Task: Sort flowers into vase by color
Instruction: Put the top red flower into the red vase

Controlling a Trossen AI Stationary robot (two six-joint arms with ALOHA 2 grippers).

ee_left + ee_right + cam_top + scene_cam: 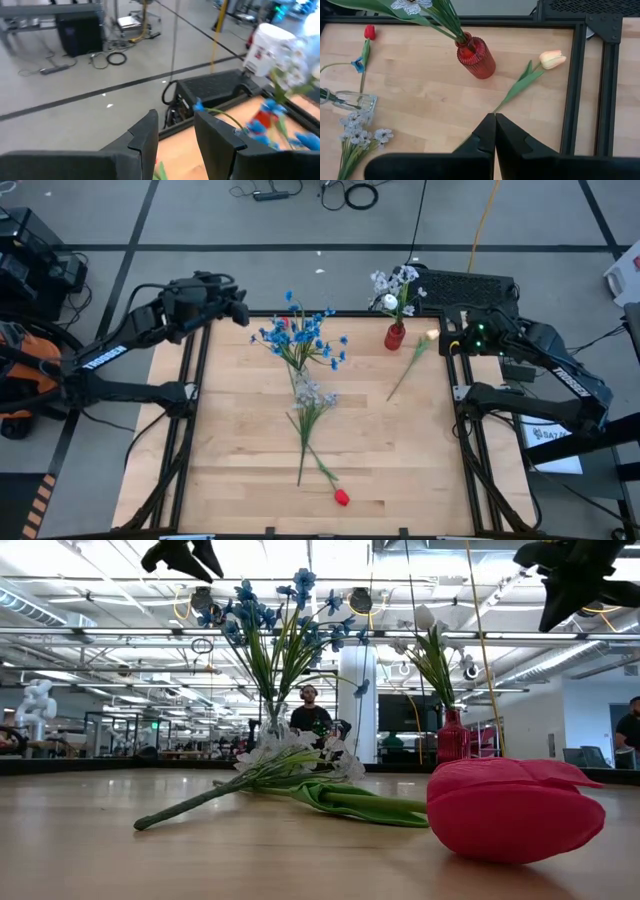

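Observation:
Blue flowers stand in a clear glass vase at the table's far middle, with a red tulip lying behind it. White flowers stand in a red vase. A cream tulip lies on the table right of the red vase. A pale white-lilac sprig and a red tulip lie flat nearer the front. My left gripper is open and empty, high up left of the blue flowers. My right gripper is shut and empty above the tulip's bloom, by the right rail.
Black rails frame the wooden table top on the left and right. A black case sits beyond the far edge behind the red vase. Bare wood lies at the near left and near right of the table.

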